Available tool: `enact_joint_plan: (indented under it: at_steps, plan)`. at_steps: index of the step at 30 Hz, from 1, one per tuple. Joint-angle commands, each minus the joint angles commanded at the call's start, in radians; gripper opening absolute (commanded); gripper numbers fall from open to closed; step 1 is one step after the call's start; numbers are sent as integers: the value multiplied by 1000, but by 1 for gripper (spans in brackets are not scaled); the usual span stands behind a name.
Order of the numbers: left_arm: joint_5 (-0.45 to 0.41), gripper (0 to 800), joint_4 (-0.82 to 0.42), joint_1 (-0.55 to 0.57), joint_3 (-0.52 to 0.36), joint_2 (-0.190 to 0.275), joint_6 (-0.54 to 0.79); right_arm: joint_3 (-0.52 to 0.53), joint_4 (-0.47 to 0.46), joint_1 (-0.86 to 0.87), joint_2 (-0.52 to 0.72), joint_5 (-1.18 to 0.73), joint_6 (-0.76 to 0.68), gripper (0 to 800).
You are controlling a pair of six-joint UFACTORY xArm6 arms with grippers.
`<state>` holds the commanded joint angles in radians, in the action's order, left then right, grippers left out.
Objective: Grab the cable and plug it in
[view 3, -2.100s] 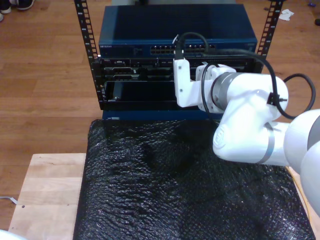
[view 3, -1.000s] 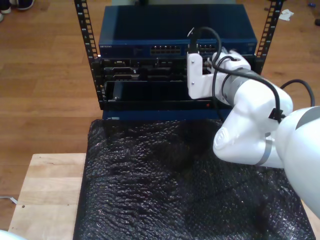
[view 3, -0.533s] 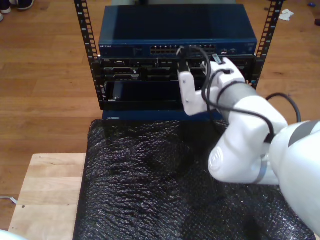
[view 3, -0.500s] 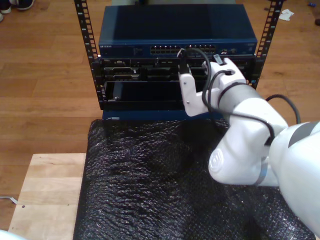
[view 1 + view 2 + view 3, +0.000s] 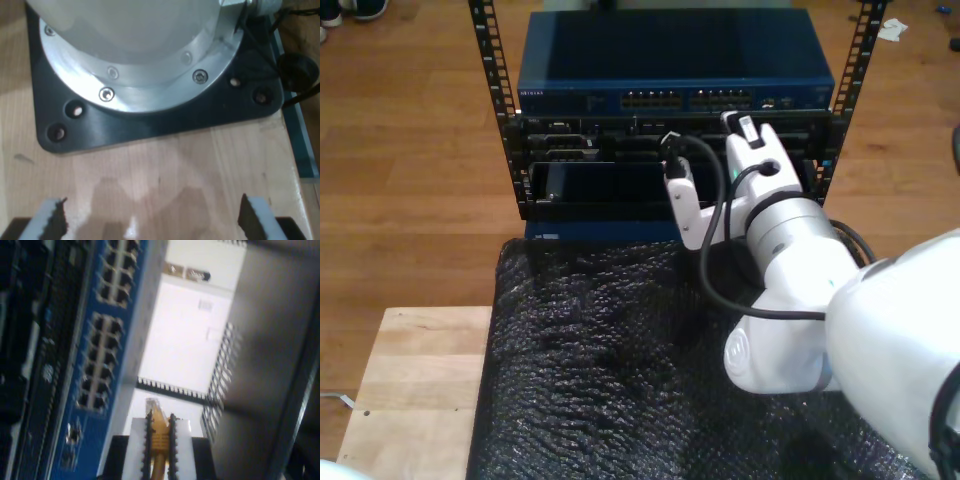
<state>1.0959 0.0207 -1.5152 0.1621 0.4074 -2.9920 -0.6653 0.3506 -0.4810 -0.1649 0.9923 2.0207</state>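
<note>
Fingers (image 5: 146, 447) of my second gripper (image 5: 159, 440) are pinching the cable (image 5: 159, 437), its clear plug (image 5: 154, 407) poking out beyond the tips toward the blue switch (image 5: 675, 70) in the rack (image 5: 495, 95). In the exterior view the white arm (image 5: 790, 250) is reaching at the rack front from the black mat (image 5: 620, 370). To seat it well, I am judging the plug needs squaring to one port in the rows (image 5: 102, 355) beside it, then a straight, gentle push. My first gripper (image 5: 152, 220) is hanging with fingers spread over the wooden tabletop (image 5: 160, 175) by a black base plate (image 5: 150, 120).
</note>
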Motion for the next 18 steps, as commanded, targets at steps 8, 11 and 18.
enact_joint_plan:
  at_steps: [8,11,18]
  plan:
    - [0,800,0,2,0,0,0,-63,-46,63,-17,-60,-60,0]
    - [0,800,0,0,0,0,0,-74,-49,71,-46,-57,-121,0]
    - [0,800,0,0,0,0,0,-64,-46,84,-57,-49,-170,0]
